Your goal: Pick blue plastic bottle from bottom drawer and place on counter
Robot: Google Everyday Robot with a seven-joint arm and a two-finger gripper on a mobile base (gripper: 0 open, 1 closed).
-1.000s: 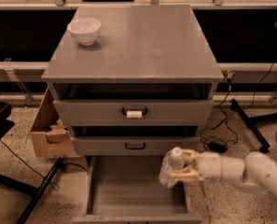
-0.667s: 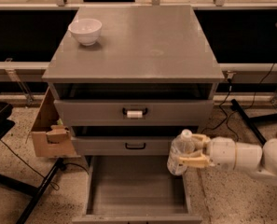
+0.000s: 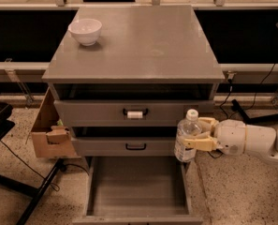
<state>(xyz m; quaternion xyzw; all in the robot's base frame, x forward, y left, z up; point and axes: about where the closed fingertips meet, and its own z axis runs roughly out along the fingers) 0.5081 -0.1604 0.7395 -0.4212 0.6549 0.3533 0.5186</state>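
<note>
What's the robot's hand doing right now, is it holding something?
Gripper: shut on the blue plastic bottle, held upright over the right edge of the open bottom drawer.

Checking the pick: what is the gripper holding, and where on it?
The gripper, beside the middle drawer, holds the blue plastic bottle around its middle.

The gripper (image 3: 198, 142), clamped on the bottle (image 3: 187, 136), hangs at the cabinet's front right corner, over the right rim of the open bottom drawer (image 3: 136, 186). The table (image 3: 148, 46) holds only 1 bowl (image 3: 85, 31), back left; the rest lies free.
</note>
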